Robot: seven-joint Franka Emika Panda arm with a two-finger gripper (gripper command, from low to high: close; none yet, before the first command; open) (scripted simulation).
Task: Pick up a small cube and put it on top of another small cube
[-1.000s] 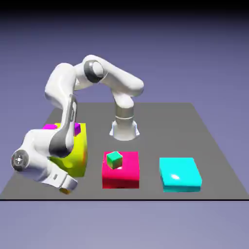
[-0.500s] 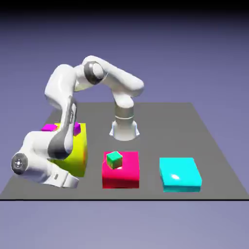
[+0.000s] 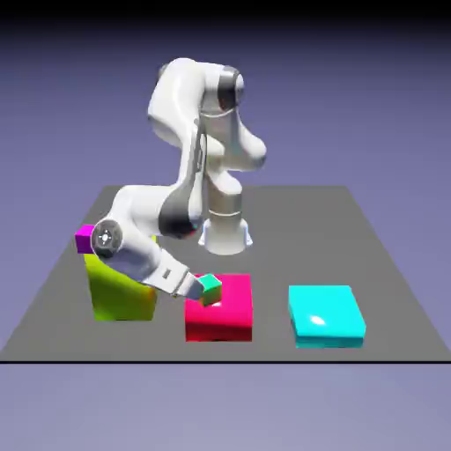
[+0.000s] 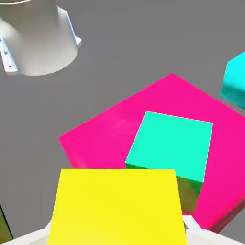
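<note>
Pick-up done: fingers (image 4: pixel 115 229) pinched the small yellow cube (image 4: pixel 117 206), held just beside and above the green cube (image 4: pixel 171 143) on the magenta block (image 4: pixel 105 139). Left: align, lower, release. Nearby: cyan block (image 3: pixel 326 315), yellow-green block (image 3: pixel 119 295) w/ magenta cube (image 3: pixel 85 238); nothing blocked the way.

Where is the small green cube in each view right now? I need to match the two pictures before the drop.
Exterior view: the small green cube sits left of centre, on the magenta block, right at the claw's tip.
Hand view: it is right of centre, just beyond the held yellow cube.
Shared landmark: the magenta block under it.
</note>
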